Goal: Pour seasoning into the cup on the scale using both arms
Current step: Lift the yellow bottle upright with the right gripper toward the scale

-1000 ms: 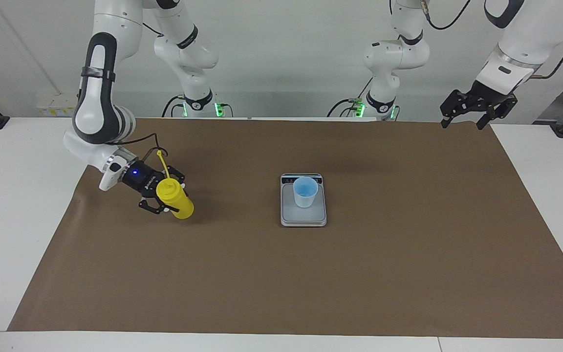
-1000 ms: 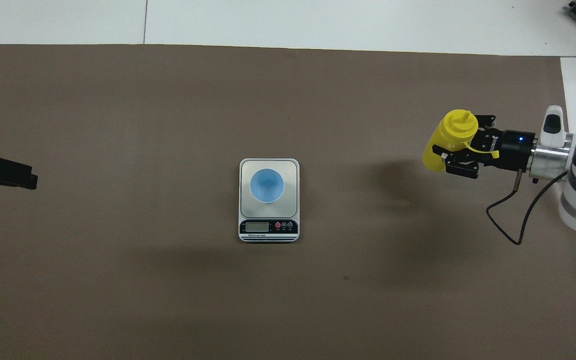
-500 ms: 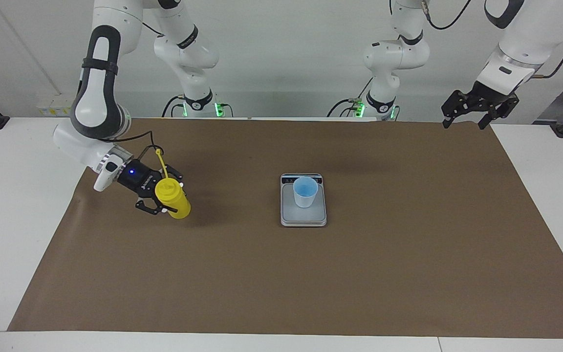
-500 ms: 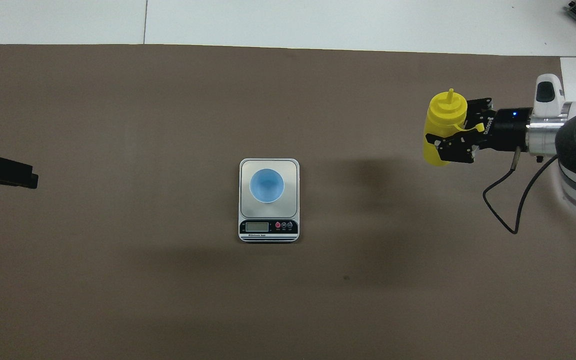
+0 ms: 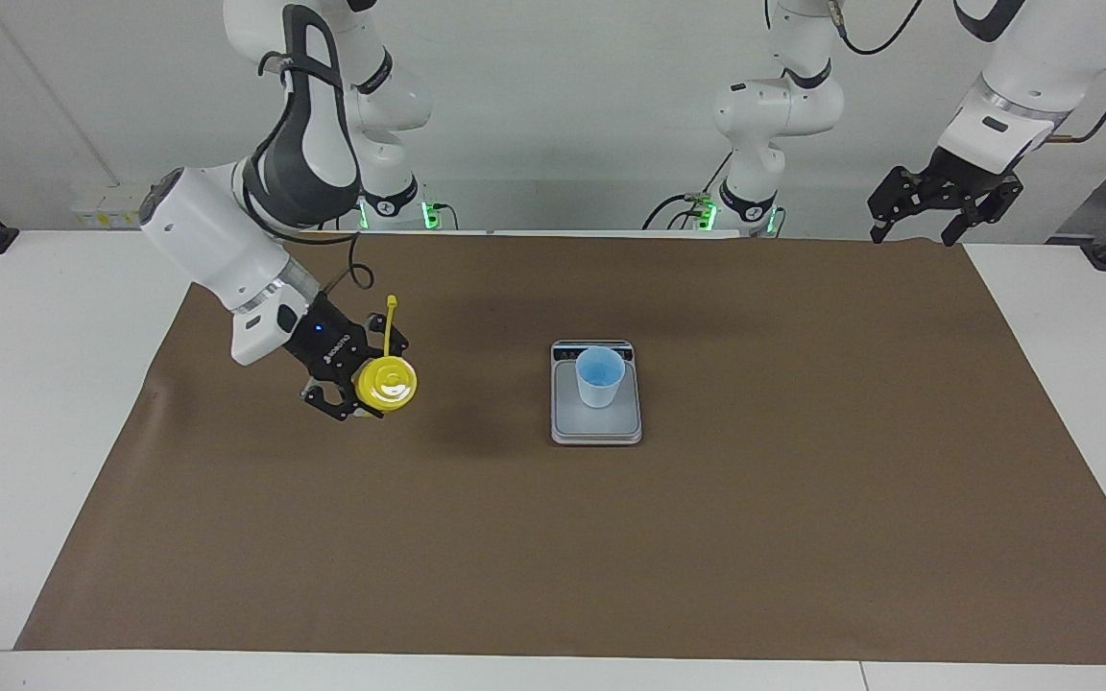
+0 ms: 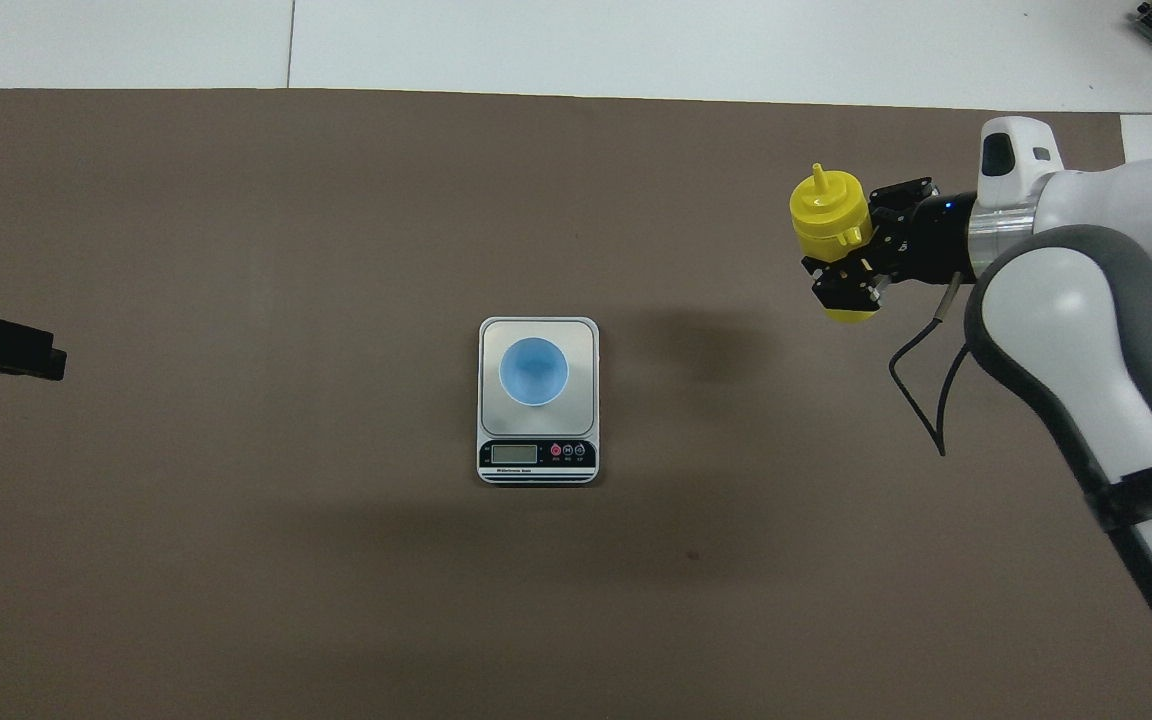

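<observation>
Right claw [image 5: 353,384] holds seasoning [image 5: 386,384] aloft, seemingly tilted; left claw [image 5: 940,203] waits.

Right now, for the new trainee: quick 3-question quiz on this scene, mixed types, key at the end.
1. True or false: the cup stands on the scale.
2. The right gripper is shut on: A) cup B) bottle C) nothing.
3. Fill in: the left gripper waits, open, over the mat's ___ arm end.

Key: 1 true. 2 B. 3 left.
</observation>
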Action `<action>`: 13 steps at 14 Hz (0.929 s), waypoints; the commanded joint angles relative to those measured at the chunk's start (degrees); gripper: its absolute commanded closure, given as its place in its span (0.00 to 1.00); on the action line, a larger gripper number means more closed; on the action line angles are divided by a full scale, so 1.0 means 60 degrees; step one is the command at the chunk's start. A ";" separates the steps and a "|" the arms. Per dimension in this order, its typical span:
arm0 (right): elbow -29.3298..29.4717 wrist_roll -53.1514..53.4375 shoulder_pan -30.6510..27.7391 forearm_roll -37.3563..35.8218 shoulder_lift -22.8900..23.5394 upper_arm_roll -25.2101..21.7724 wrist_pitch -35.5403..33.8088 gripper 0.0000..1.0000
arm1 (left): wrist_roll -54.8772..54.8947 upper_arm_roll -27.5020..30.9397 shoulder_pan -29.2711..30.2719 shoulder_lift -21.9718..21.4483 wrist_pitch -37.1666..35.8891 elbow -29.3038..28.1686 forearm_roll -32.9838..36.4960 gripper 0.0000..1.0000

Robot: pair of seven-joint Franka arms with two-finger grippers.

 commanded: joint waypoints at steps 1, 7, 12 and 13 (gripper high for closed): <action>0.0117 0.1478 0.0773 -0.1722 -0.0007 0.0014 0.0454 1.00 | -0.0009 -0.0061 0.0055 0.0294 -0.0249 0.0410 0.0101 0.00; 0.0117 0.3785 0.2285 -0.5667 -0.0007 0.0014 0.0397 1.00 | -0.0097 -0.0076 -0.0048 0.0559 -0.0058 0.0396 0.0115 0.00; 0.0132 0.3800 0.3353 -0.8641 0.0183 0.0028 0.0470 1.00 | -0.0083 -0.0076 0.0040 0.0441 -0.0058 0.0161 0.0115 0.00; 0.0132 0.3800 0.3471 -0.8949 0.0227 0.0028 0.0470 1.00 | -0.0097 -0.0076 0.0026 0.0426 -0.0043 0.0132 0.0115 0.00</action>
